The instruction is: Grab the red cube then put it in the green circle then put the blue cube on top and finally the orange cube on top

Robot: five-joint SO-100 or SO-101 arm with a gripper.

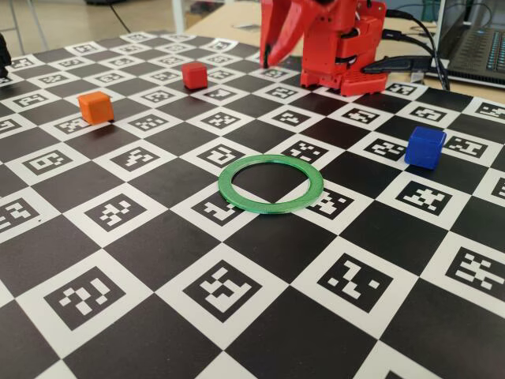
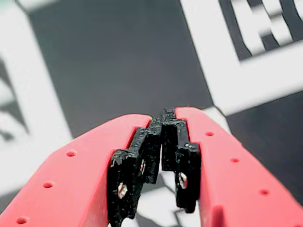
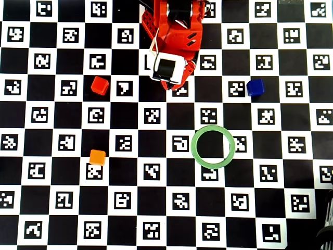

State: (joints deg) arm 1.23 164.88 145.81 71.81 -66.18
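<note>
- In the overhead view, a small matte red plastic cube [image 3: 99, 85] with plain faces was seen furthest left, resting on the checkered marker board [image 3: 62, 219], well apart from everything else.
- Just below it in that view, a small matte bright-orange plastic cube [image 3: 97, 157] of the same size was found sitting half on a black square and half on a white one.
- The red plastic arm [image 3: 174, 36] was folded at the top centre of the board, and its gripper [image 2: 163, 135] was pointed down over the squares.
- In the wrist view, the two red fingers [image 2: 85, 175], lined with rough black pads [image 2: 130, 170], were pressed together at the tips; nothing was held between them.
- A thin flat green plastic ring [image 3: 213, 146] was laid right of centre; its open middle was filled only by the board's pattern, and no cube was contained in it.
- A small matte deep-blue plastic cube [image 3: 255, 87] was placed furthest right, above the ring and apart from it.
- In the fixed view, the same ring [image 1: 271, 184] was shown lying flat, with the blue cube [image 1: 425, 147] behind it to the right, and the red cube [image 1: 194, 75] and orange cube [image 1: 95, 106] far left.
</note>
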